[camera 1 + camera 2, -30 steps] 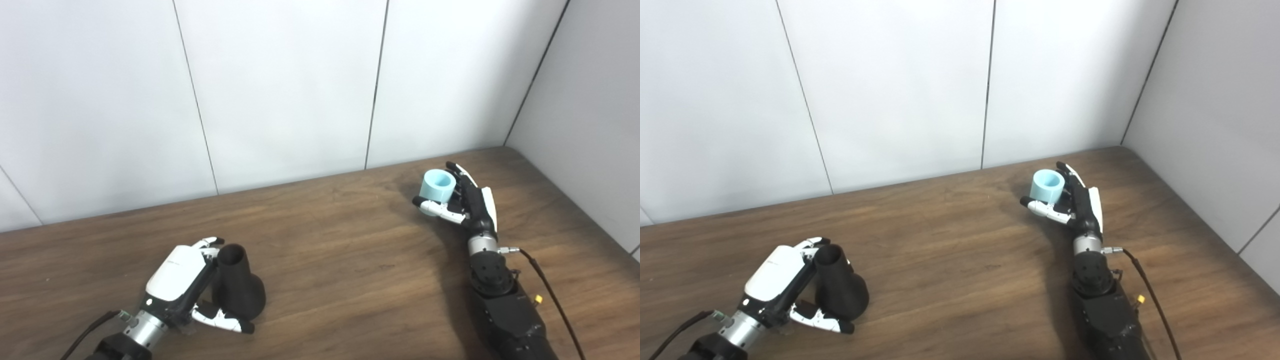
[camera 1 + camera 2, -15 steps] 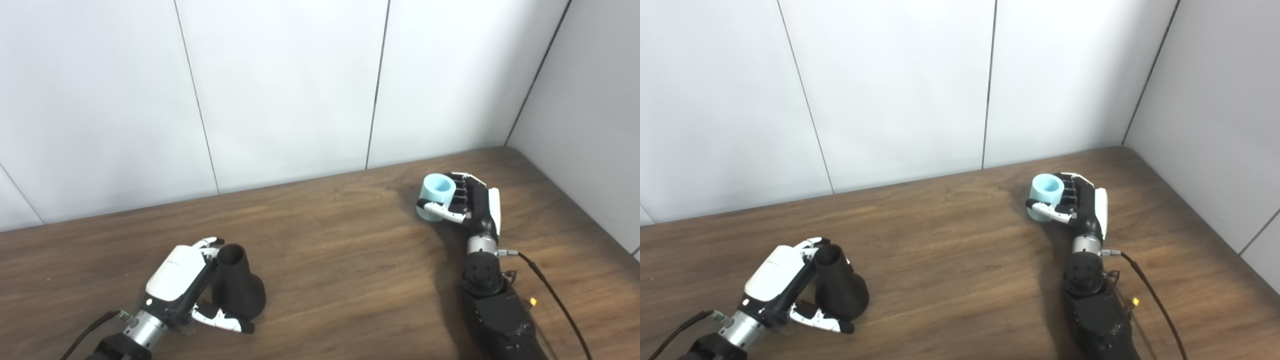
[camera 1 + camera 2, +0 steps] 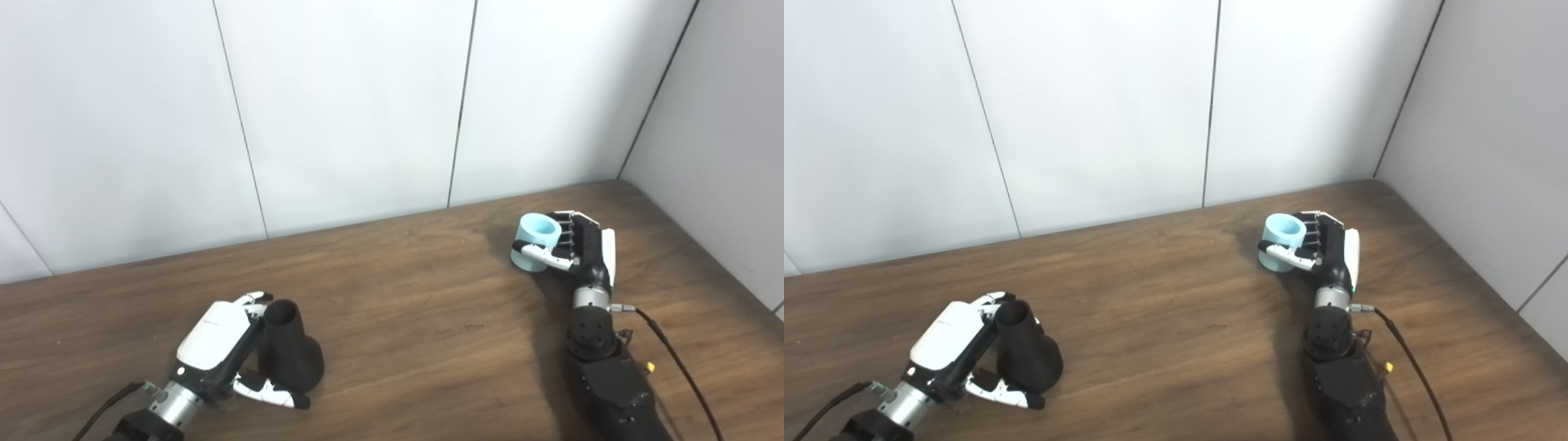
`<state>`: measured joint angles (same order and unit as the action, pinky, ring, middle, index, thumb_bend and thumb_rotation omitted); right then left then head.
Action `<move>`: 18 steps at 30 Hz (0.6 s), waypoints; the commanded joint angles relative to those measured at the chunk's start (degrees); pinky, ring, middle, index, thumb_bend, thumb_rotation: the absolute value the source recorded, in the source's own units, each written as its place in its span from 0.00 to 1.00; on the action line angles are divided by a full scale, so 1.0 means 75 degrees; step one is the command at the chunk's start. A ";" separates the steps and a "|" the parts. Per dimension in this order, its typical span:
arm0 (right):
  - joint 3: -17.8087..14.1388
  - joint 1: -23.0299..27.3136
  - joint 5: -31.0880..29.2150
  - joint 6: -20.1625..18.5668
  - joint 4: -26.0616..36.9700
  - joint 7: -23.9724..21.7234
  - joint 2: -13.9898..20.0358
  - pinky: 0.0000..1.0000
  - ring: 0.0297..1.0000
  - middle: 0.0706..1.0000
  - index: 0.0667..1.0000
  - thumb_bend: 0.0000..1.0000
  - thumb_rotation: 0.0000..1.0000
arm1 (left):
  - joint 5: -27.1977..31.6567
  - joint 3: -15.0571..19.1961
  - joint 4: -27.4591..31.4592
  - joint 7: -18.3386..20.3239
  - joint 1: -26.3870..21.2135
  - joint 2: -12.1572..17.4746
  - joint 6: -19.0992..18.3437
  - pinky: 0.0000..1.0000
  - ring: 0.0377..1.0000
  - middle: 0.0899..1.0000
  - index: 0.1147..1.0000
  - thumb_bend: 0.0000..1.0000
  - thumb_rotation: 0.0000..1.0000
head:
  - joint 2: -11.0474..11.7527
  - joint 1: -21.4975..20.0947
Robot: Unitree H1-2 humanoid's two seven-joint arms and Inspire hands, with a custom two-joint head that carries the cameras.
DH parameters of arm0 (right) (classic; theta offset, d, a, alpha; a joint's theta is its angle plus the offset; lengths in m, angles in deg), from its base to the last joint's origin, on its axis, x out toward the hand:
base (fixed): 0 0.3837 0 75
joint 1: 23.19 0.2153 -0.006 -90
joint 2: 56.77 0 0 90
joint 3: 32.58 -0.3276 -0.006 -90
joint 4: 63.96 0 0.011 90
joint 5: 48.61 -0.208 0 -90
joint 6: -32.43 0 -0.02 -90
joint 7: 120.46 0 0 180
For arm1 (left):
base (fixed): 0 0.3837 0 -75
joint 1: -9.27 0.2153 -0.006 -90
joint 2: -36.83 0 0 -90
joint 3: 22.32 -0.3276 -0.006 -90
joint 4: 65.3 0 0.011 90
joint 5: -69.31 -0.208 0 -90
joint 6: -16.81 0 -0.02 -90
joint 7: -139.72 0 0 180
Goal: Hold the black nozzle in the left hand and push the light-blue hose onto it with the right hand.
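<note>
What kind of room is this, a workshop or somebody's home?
Most likely a robot test booth, not a home: a bare wooden table boxed in by plain white wall panels, with only a black nozzle and a light-blue hose piece, each in a robot hand.

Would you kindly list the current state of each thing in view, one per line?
black nozzle: upright on the table, wide end down, gripped.
light-blue hose: short piece, open end up, gripped, apart from the nozzle.
left hand: shut on the nozzle.
right hand: shut on the hose.
</note>
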<state>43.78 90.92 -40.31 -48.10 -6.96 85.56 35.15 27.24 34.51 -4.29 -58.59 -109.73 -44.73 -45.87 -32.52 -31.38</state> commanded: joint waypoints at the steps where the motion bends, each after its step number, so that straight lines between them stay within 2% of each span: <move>1: 0.0022 -0.0012 0.0023 0.0232 0.0313 -0.0052 0.0077 0.36 0.39 0.42 0.47 0.53 0.00 | -0.0067 -0.0113 -0.0217 -0.0007 0.0262 0.0201 -0.0054 0.82 0.50 0.42 0.43 0.52 0.00 | -0.0004 0.0010; 3: 0.0041 -0.0068 -0.0083 0.0241 0.0508 -0.0201 0.0057 0.36 0.39 0.42 0.46 0.53 0.00 | -0.0070 -0.0097 -0.0209 0.0044 0.0265 0.0186 -0.0055 0.82 0.50 0.41 0.44 0.52 0.00 | -0.0001 0.0030; 6: 0.0102 -0.0211 -0.0056 -0.0114 0.1130 -0.0340 -0.0027 0.36 0.38 0.41 0.46 0.53 0.00 | -0.0141 -0.0071 -0.0208 0.0068 0.0272 0.0155 -0.0056 0.82 0.50 0.42 0.43 0.52 0.00 | -0.0001 0.0079; 11: 0.0300 -0.0466 0.0048 -0.0426 0.2198 -0.0740 -0.0089 0.35 0.37 0.41 0.48 0.53 0.00 | -0.0240 0.0000 -0.0146 0.0075 0.0328 0.0055 -0.0064 0.81 0.50 0.41 0.43 0.52 0.00 | -0.0027 0.0529; 18: 0.0529 -0.0768 -0.0034 -0.1321 0.4099 -0.1431 -0.0356 0.36 0.41 0.42 0.47 0.52 0.00 | -0.0517 0.0155 -0.0039 0.0269 0.0435 -0.0143 -0.0202 0.83 0.51 0.41 0.44 0.52 0.00 | -0.0062 0.0941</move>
<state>47.51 83.98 -40.68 -57.86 20.77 75.45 32.54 25.18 36.38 -3.38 -57.73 -108.82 -45.60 -46.07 -32.96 -24.26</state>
